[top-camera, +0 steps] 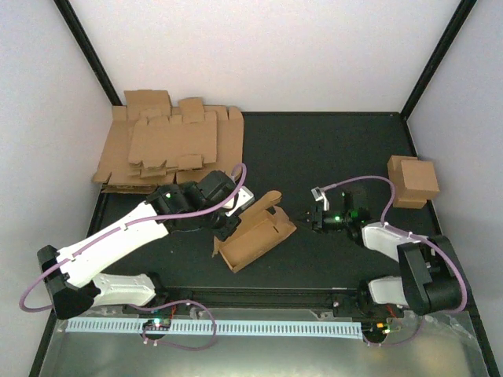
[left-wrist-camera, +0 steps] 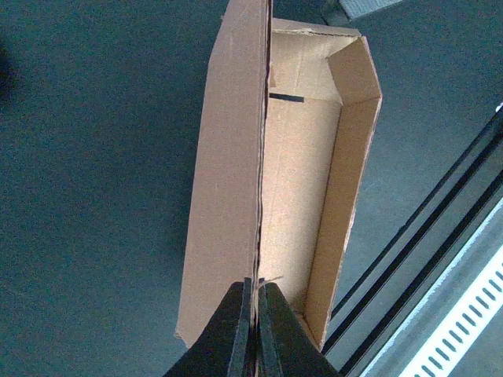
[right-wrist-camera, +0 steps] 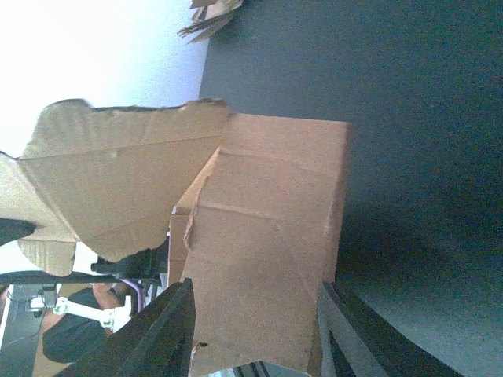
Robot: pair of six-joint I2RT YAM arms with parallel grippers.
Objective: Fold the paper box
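The paper box (top-camera: pixel 255 232) sits half folded in the middle of the table (top-camera: pixel 330 149). The left gripper (left-wrist-camera: pixel 255 289) is pinched tight on one side wall, and the right gripper (right-wrist-camera: pixel 255 314) hangs open at the box's end. If it shoves in crooked, that thin wall could buckle or slip free.

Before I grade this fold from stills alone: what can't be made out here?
- Top view: fingertips of the left gripper, hidden under its own wrist.
- Right wrist view: whether the right gripper presses the paper box; contact lies in shadow at the bottom edge.
- Left wrist view: the pinched wall's far end, cut off by the top edge.
- Right wrist view: pile of blanks, cut off by the top edge.
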